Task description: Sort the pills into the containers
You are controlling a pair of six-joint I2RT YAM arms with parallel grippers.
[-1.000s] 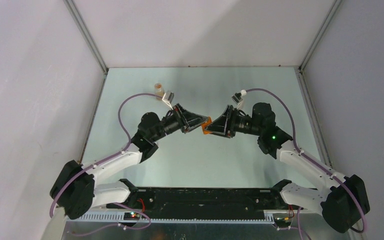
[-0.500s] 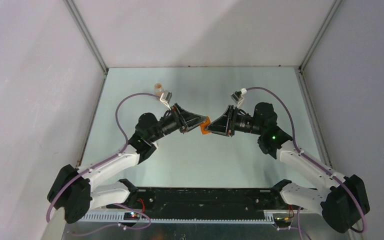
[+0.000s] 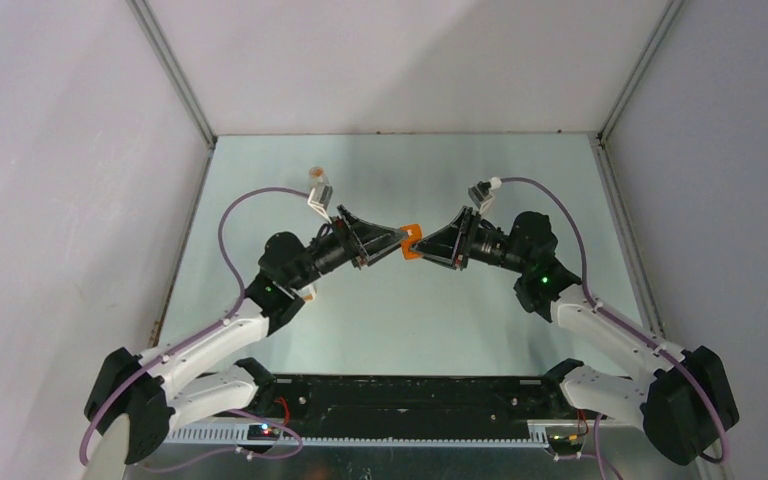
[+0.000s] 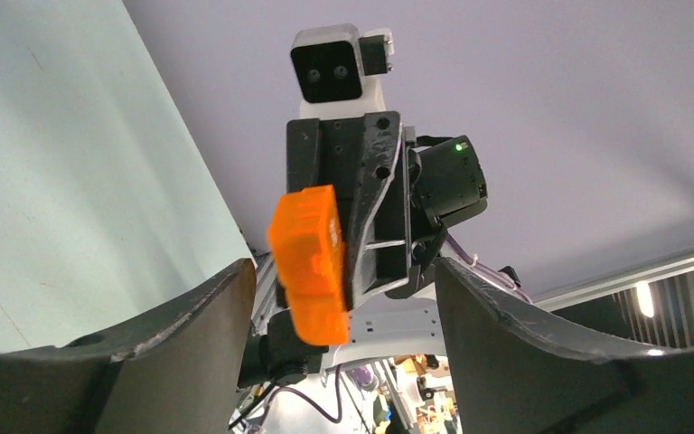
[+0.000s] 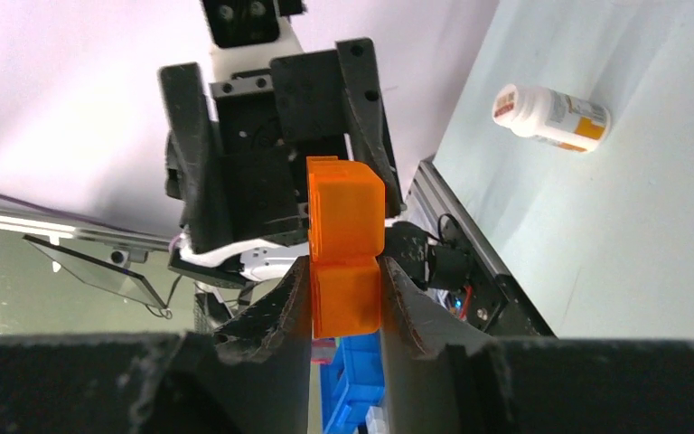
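The orange pill box (image 3: pixel 411 242) is hanging in mid-air above the middle of the table (image 3: pixel 410 320), right where the two arms are meeting nose to nose. The right gripper (image 5: pixel 343 287) is clamping its lower end, one finger pressing on each flat side, while the upper section with its ridged lid is sticking out past the fingertips towards the other arm.

The left gripper (image 4: pixel 339 276) is facing it head on with its fingers spread wide. The box is sitting between them, and in the left wrist view a gap is showing on either side, so they are not touching it.

Further off, a white pill bottle (image 5: pixel 551 117) with an orange-and-white label is standing upright on the pale green table. From above it is peeking out from under the near side of the left wrist, left of the table's middle, well apart from the box.

Both arms are reaching in from the near edge, elbows bent outward, purple cables looping above them, with plain grey walls (image 3: pixel 80 200) closing in the table on three sides.
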